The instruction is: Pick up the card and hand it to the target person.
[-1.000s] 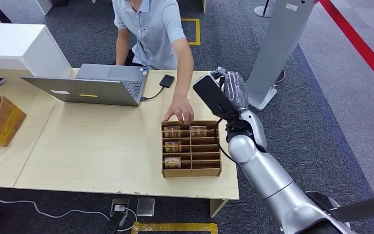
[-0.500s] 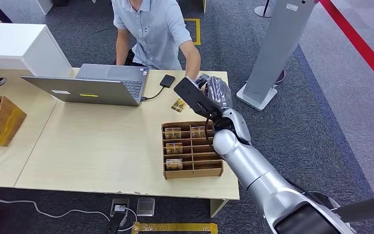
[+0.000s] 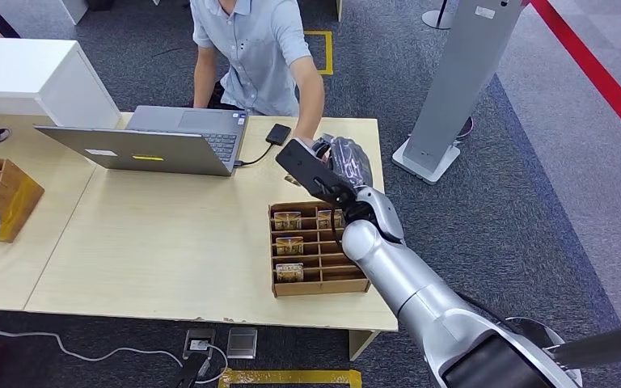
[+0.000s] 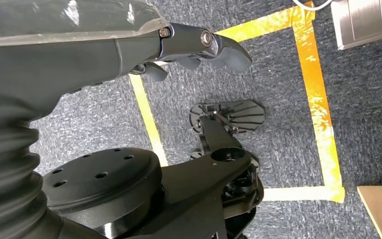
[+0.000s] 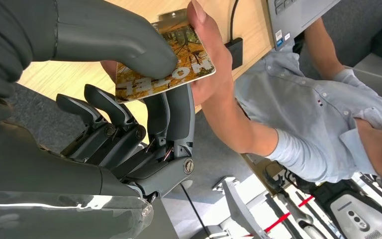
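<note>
1. Head view: right hand raised over the far edge of the light wooden table, just beyond the wooden slotted tray. Grip not readable here, hand seen from behind.
2. Head view: person in a light blue shirt stands at the far side of the table, one arm reaching down to meet the right hand.
3. Head view: tray holds several yellow-brown cards in its left and far slots. Open laptop to the tray's far left, small black device beside it on a cable. Second wooden rack at the table's left edge, white box behind it.
4. Head view: grey pillar stand on the carpet to the right, red floor line further right.
5. Left wrist view: left hand hangs above grey carpet marked with yellow tape. Fingers extended, slightly bent, nothing held.
6. Right wrist view: card, yellow-orange with a forest print and white lettering, pinched between thumb on one face and fingers on the other.
7. Right wrist view: person's hand also grasps the card at its far edge, thumb on the top corner. Card thus in both hands, above the table edge.
</note>
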Tool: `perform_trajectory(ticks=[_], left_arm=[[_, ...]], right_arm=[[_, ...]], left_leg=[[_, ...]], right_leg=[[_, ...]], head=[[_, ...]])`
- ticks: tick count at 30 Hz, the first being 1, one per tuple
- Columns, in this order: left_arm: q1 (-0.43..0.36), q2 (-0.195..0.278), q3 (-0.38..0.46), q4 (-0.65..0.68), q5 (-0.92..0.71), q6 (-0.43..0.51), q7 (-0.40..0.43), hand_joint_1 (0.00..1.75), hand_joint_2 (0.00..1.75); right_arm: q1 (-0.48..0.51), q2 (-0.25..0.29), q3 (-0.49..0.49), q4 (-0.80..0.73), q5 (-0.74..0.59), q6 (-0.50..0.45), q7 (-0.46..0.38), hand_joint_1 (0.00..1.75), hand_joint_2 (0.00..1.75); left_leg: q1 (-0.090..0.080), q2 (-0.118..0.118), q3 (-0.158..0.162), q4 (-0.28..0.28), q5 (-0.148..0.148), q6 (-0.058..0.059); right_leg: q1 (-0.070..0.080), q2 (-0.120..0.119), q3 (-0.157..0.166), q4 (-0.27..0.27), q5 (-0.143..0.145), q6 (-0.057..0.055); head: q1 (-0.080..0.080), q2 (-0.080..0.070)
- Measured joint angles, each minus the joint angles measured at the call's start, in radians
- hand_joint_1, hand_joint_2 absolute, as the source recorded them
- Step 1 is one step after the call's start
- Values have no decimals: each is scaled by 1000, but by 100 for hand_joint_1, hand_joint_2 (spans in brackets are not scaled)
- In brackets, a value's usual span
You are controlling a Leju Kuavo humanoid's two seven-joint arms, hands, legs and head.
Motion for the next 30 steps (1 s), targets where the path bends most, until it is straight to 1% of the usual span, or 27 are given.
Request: perform_trajectory(ticks=[2,6,17,30], left_arm=[[0,0,0,0,-3,0,0,0,175],[0,0,-1,0,-6,1,0,0,175],[-3,0,-8,0,-16,13,2,0,175],[-1,0,-8,0,-4,36,5,0,175]], right_arm=[[0,0,5,7,-2,-3,-1,175,175],[0,0,14,21,-2,-4,-1,0,175],[0,-4,30,48,-33,-25,-4,0,175],[0,-24,38,41,-107,-77,-61,0,175]], left_leg=[[0,0,0,0,0,0],[0,0,0,0,0,0],[0,0,0,0,0,0],[0,0,0,0,0,0]], right_leg=[[0,0,0,0,0,0],[0,0,0,0,0,0],[0,0,0,0,0,0],[0,0,0,0,0,0]], head=[[0,0],[0,0],[0,0],[-1,0]])
